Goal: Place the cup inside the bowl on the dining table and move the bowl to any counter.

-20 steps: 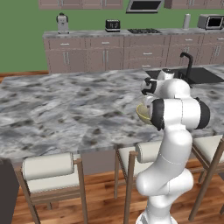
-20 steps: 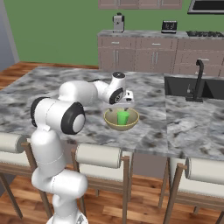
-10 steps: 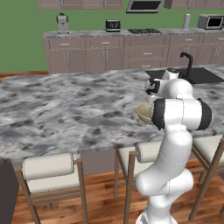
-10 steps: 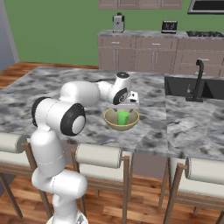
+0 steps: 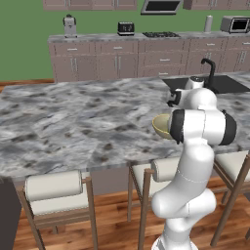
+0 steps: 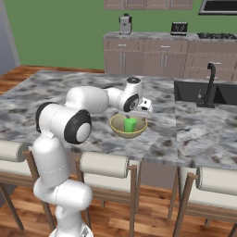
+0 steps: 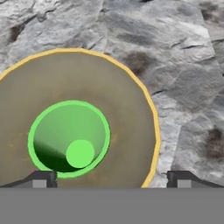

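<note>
Bowl-wise, the wide tan-yellow bowl [image 6: 128, 127] sits on the grey-and-white veined marble counter [image 6: 69, 88] with cushioned wooden stools [image 6: 102, 165] along its edge, green wall and taupe-brown cabinets [image 6: 146, 51] behind. The small bright green cup [image 7: 69, 138] stands upright inside it. The pincer [image 7: 109, 177] hovers right above, dark fingertips [image 7: 41, 178] spread wide, holding nothing. In the left base view the arm hides most of the bowl.

Even, bright rendered light with no glare anywhere. Soft shading darkens the bowl's [image 6: 128, 132] inside around the cup [image 6: 130, 124], and a dark crescent sits inside the cup in the hand view. Both base views are sharp; the close hand view looks slightly soft.
</note>
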You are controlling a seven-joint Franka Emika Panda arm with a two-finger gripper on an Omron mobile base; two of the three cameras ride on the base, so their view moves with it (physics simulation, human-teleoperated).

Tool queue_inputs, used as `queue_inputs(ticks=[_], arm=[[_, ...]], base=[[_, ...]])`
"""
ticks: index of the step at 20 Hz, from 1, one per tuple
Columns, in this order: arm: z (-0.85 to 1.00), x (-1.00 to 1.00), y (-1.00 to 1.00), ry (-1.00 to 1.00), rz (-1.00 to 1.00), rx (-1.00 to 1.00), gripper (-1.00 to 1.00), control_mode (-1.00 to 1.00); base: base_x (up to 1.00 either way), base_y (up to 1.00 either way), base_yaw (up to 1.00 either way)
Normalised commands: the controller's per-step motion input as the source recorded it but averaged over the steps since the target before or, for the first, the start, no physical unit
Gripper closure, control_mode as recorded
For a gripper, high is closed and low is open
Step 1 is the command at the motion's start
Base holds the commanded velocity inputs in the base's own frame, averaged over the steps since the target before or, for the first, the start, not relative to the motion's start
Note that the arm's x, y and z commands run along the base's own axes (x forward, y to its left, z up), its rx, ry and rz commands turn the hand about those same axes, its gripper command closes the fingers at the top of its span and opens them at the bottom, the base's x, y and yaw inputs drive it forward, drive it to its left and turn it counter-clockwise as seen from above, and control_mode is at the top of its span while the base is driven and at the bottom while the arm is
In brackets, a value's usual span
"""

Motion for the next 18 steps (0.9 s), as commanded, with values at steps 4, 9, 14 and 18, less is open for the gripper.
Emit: queue_inputs(ticks=[4,9,14,18], arm=[[0.0,-0.01,-0.29,0.01,-0.15,0.0,-1.0,-1.0],[-0.01,-0.05,-0.33,0.0,-0.15,0.0,-1.0,-1.0],[-0.01,-0.14,-0.29,0.0,-0.1,0.11,-1.0,-1.0],[0.0,-0.17,-0.17,0.0,-0.05,0.15,-1.0,-1.0]], base=[[0.0,0.0,0.0],[0.0,0.0,0.0],[0.0,0.0,0.0],[0.0,0.0,0.0]])
